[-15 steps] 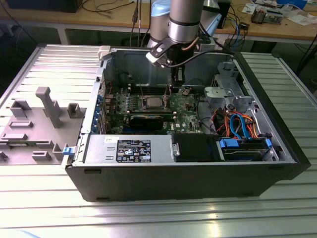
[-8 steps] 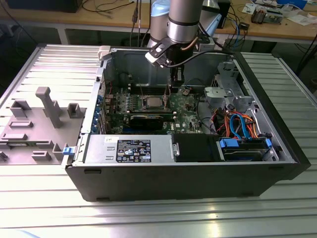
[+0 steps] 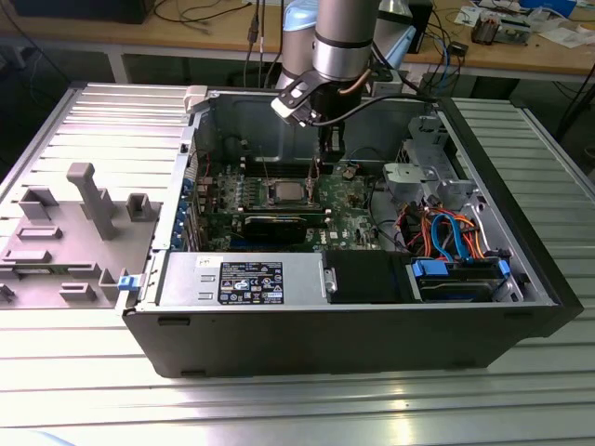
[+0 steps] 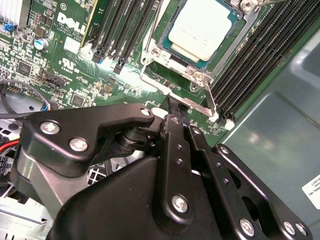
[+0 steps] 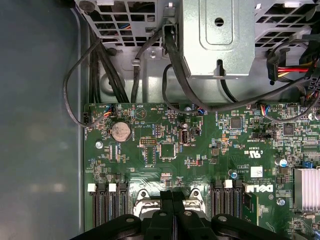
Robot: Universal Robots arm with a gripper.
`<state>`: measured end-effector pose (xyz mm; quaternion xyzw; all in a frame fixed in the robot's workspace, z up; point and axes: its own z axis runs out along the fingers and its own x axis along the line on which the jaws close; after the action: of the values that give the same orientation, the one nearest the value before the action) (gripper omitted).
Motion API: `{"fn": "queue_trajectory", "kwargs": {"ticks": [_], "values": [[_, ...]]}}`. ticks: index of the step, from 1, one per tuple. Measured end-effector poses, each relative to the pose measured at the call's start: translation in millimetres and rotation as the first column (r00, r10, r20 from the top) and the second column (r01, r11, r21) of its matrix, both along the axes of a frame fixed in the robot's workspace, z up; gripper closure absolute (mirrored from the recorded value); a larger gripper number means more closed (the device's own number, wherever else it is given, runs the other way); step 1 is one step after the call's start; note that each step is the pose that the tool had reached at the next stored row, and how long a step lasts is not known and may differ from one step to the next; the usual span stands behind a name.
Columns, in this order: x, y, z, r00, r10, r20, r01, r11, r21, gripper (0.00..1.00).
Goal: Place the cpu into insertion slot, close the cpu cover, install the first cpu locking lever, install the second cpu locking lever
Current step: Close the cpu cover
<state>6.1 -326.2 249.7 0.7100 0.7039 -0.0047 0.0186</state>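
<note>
In the first wrist view the black body of the gripper [image 5: 173, 193] hides most of the insertion slot [image 5: 141, 199]. Its fingers [image 5: 165, 212] are pressed together and nothing is seen between them. In the second wrist view the cpu [image 4: 202, 27] lies in the slot, framed by the cpu cover [image 4: 170, 60], just beyond the fingertips.
</note>
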Motion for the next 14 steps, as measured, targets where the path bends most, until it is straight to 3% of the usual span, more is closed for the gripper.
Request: {"fn": "queue_trajectory", "kwargs": {"ticks": [11,14], "values": [[-4.0,0.0,-0.8,1.0000,0.000,-0.0001,0.000,1.0000,0.0000,0.89],[-10.3,0.0,-2.1,1.0000,0.000,0.0000,0.000,1.0000,0.0001,0.89]]}}
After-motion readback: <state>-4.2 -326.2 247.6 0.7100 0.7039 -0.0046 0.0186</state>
